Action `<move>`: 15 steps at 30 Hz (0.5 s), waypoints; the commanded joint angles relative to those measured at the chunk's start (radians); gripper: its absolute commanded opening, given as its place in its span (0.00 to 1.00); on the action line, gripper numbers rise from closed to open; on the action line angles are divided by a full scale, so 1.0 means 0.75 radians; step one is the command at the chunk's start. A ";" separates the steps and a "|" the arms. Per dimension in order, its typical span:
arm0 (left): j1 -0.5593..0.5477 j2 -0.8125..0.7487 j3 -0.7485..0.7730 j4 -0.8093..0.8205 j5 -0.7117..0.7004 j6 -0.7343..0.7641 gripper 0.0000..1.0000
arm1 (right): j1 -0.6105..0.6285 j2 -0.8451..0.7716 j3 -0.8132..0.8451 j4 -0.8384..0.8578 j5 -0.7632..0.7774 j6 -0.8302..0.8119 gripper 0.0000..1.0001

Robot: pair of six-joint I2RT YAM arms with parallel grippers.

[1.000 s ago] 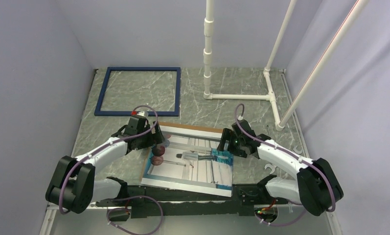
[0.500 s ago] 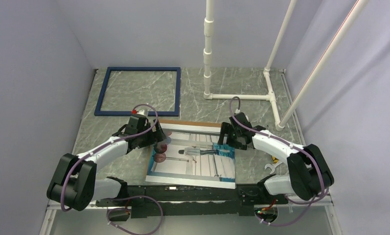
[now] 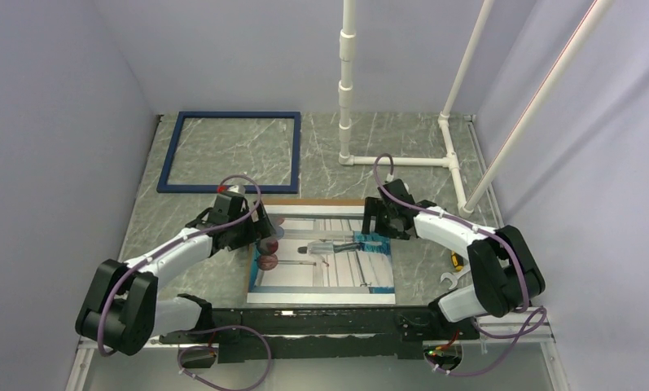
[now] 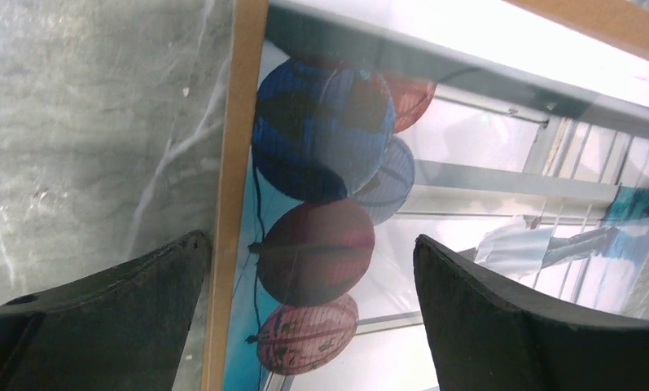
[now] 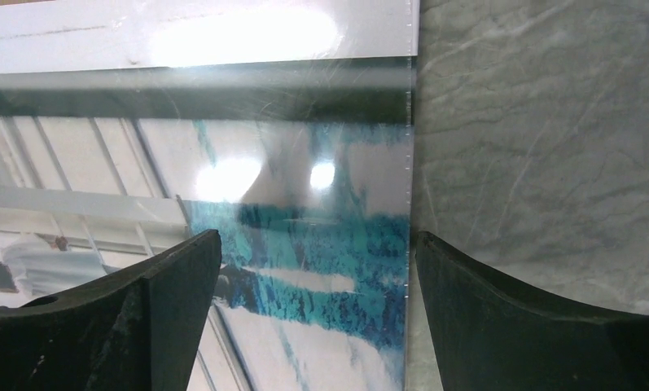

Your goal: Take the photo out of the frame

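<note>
The photo [image 3: 329,273] lies flat on the marble table near the front centre, picture side up, with a brown board edge [image 4: 238,163] showing on its left. The navy frame [image 3: 239,116] lies at the back left, apart from the photo, with bare table inside it. My left gripper [image 3: 265,236] stands open above the photo's left edge; its fingers straddle that edge beside the dark red and blue balls [image 4: 317,261]. My right gripper [image 3: 375,232] stands open over the photo's right edge [image 5: 408,204], one finger over the print and one over bare table. Neither grips anything.
A white pipe stand [image 3: 347,81] rises at the back centre, with a crossbar [image 3: 398,161] on the table and slanted pipes to the right. A small wrench [image 3: 449,281] and a yellow item [image 3: 456,261] lie at the right. Walls close in on both sides.
The photo has turned from skewed to square with the table's front edge and sits a little farther back. My right arm has swung back and inward; the left gripper has barely moved.
</note>
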 commanded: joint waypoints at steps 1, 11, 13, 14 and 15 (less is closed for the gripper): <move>-0.009 -0.063 0.038 -0.206 -0.065 -0.028 0.99 | -0.014 -0.053 0.044 -0.072 0.148 -0.033 0.91; -0.017 -0.321 0.214 -0.505 -0.095 0.134 0.99 | -0.056 -0.365 0.031 -0.479 0.113 0.084 0.98; -0.046 -0.366 0.223 -0.443 0.079 0.182 0.99 | -0.061 -0.448 -0.032 -0.514 -0.009 0.138 0.96; -0.078 -0.387 0.221 -0.391 0.145 0.176 0.99 | -0.046 -0.481 -0.033 -0.537 -0.072 0.164 0.95; -0.121 -0.403 0.209 -0.328 0.199 0.155 0.99 | -0.048 -0.511 -0.030 -0.574 -0.160 0.205 0.93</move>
